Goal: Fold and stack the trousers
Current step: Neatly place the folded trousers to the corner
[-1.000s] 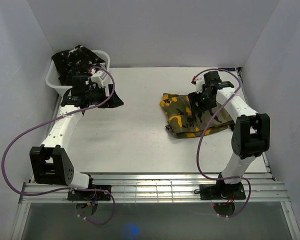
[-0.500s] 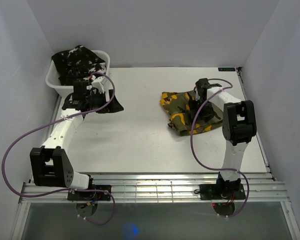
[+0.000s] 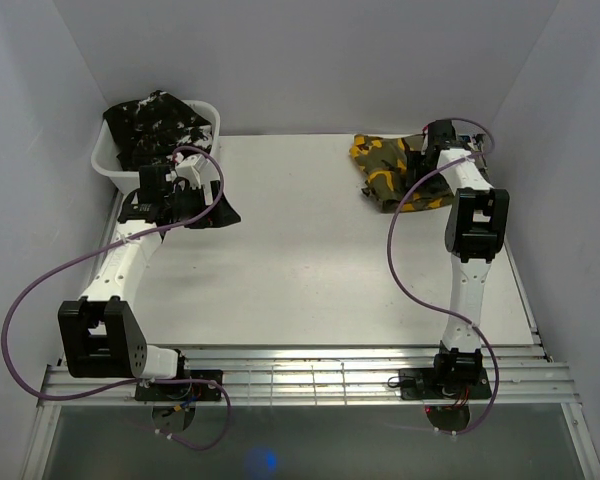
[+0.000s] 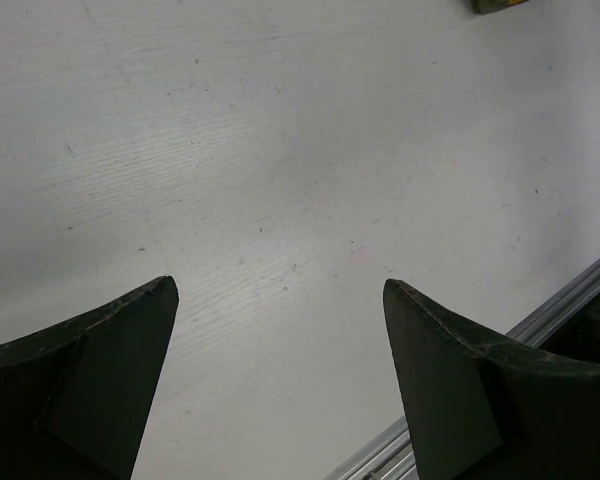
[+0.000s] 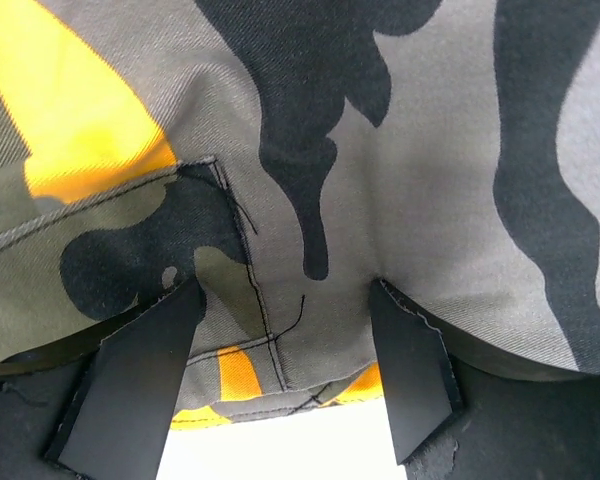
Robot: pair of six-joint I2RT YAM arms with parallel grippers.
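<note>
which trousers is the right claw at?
The olive-grey pair with orange-yellow patches, far right on the table; the black white-flecked pair lies in the tub, far left.

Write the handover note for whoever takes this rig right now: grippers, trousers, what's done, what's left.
Left gripper: open and empty over bare table, near the white tub.
Right gripper: fingers apart, pressed into the olive camouflage trousers. It is not gripping them.
Olive pair: a compact bundle at the table's far right corner. How tidy the fold is cannot be told.
Black trousers: heaped in the tub.
Done: nothing stacked yet.
Left: fold the black trousers, then stack the pairs together.
</note>
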